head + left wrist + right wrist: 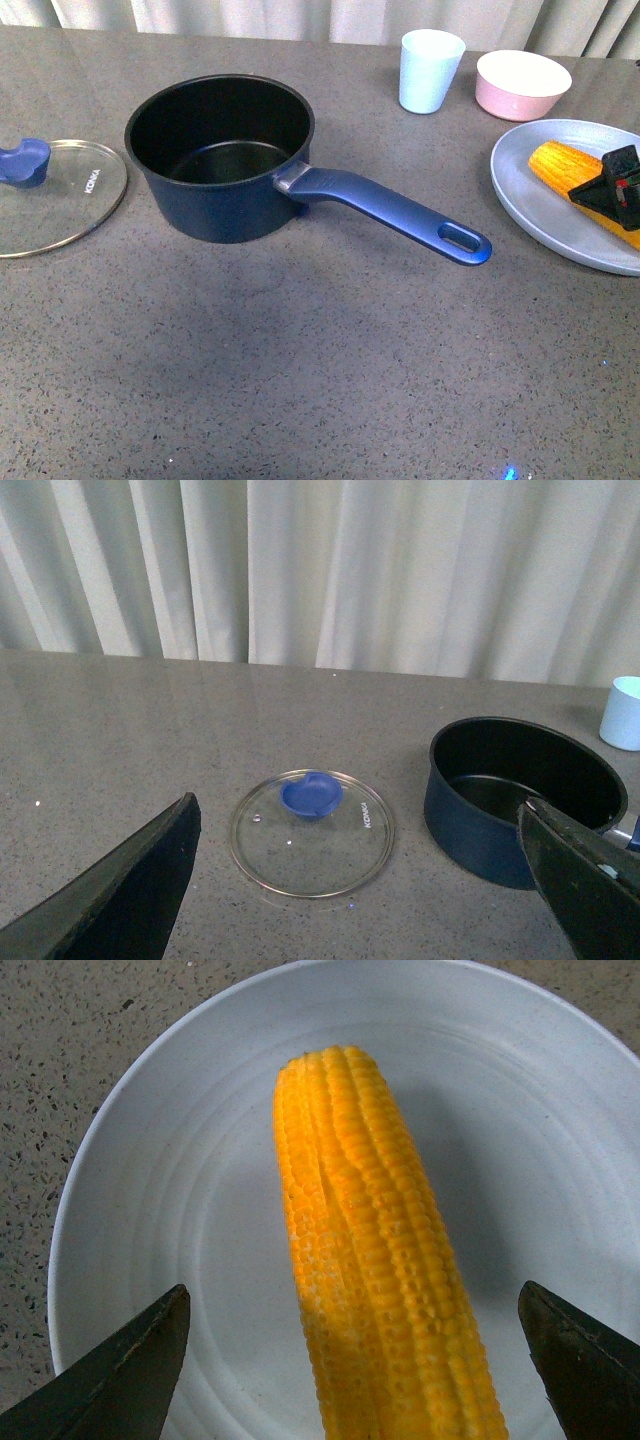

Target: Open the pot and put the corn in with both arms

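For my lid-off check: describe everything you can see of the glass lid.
The glass lid is round and clear, with a thin metal rim, a blue knob and small white lettering. It lies flat, knob up, on the grey table, off the pot and just to its left, apart from it. Only the table touches it; the open left tool is clear of it.

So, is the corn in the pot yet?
No, the corn lies on the grey plate off to the right, and the open pot shows only its bare black inside.
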